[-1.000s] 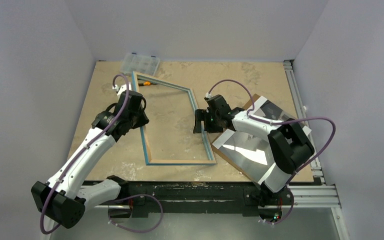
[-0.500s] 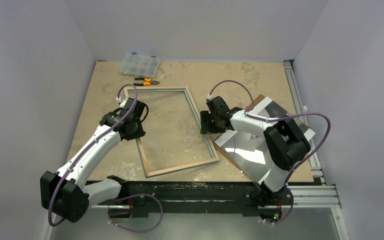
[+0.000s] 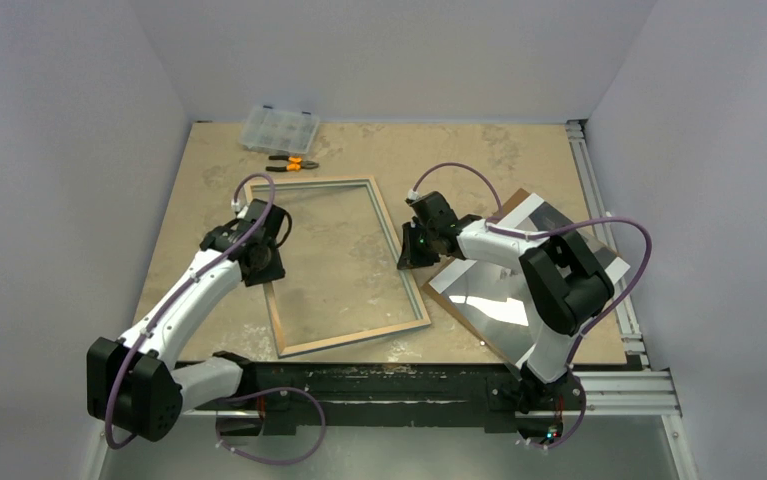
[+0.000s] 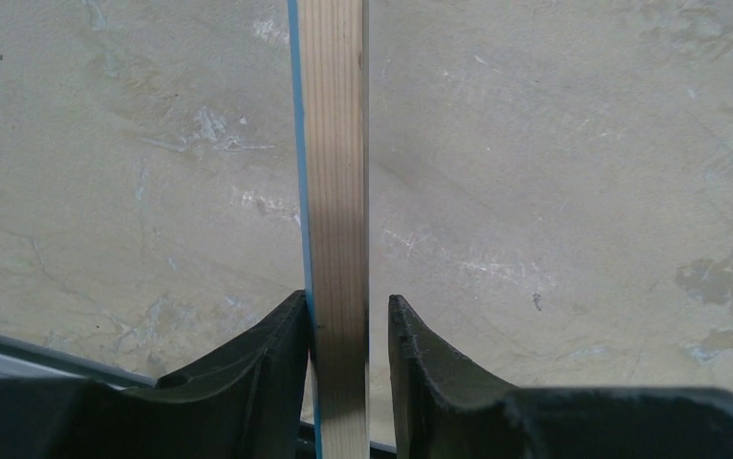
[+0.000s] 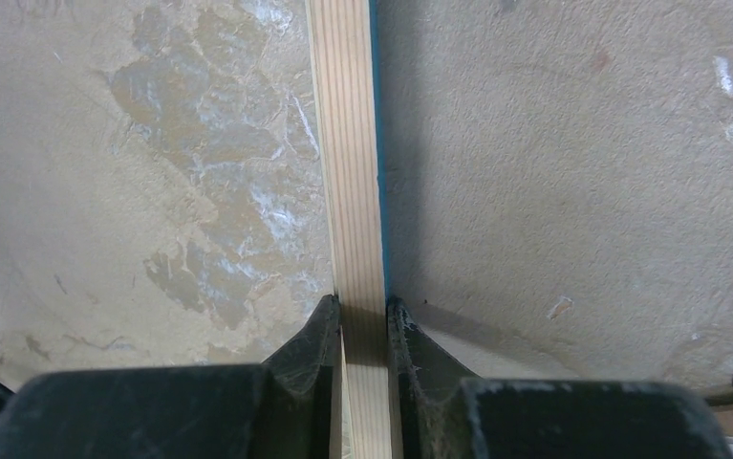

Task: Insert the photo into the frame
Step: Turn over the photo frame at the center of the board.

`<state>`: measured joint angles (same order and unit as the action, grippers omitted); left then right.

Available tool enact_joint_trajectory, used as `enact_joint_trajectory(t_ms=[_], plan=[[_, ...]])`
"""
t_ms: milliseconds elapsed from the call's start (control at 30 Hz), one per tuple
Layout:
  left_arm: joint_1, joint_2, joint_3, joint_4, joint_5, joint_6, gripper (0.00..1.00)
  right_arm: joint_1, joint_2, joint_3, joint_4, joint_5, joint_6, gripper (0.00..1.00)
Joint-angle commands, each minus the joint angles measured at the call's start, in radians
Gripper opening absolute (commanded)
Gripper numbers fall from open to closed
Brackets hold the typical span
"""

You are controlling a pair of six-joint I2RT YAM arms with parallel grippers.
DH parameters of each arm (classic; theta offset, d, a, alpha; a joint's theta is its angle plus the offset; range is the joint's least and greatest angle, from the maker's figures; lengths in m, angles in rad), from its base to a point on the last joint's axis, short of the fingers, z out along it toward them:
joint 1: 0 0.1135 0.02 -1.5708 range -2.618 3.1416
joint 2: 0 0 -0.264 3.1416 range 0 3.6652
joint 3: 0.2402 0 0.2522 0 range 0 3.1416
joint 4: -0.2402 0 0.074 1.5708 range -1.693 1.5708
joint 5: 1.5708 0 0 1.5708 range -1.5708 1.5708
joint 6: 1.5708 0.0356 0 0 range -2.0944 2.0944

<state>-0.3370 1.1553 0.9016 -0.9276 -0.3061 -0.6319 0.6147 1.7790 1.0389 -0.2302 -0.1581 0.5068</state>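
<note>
**Frame tilted over the table, one arm at each long rail**

The frame [image 3: 354, 337] is seen tilted over the middle of the table [image 3: 479, 150], its left side raised, with its light wood back turned up and only a thin blue line showing along its edges.

Its left long rail is straddled by the left gripper [image 3: 263, 268]. In the left wrist view, one finger [image 4: 271, 359] is seen touching the blue edge of the rail. A narrow gap is left between the other finger [image 4: 415, 359] and the wood, so the jaws stand slightly wider than the rail and no clamping is shown.

The right long rail is held by the right gripper [image 3: 405, 255]. In the right wrist view both fingers [image 5: 316, 349] are pressed against the sides of the rail, with no gap to be made out.

The photo [image 3: 489, 300] is found at the right of the top view, print side up and glossy. It is partly covered by the right arm and lies well outside the frame's opening. A brown backing board [image 3: 511, 200] shows from beneath it at the far corner.

A clear compartment box [image 3: 279, 127] and orange-handled pliers [image 3: 294, 162] are placed near the upper left of the table, beyond the frame's far rail.
</note>
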Motion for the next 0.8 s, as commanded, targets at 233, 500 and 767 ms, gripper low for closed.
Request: enact_joint_trajectory(t_ms=[233,500,767], plan=[[0.038,0.199,-0.026,0.172,0.085,0.025,0.34,0.007,-0.044,-0.059,-0.015,0.089,0.1,0.0],[0.047,0.339,0.022,0.221,0.114,0.04,0.39,0.008,-0.087,-0.115,-0.016,0.11,0.153,0.0],[0.055,0.45,0.087,0.237,0.128,0.055,0.7,0.007,-0.146,-0.173,0.02,0.114,0.194,0.0]])
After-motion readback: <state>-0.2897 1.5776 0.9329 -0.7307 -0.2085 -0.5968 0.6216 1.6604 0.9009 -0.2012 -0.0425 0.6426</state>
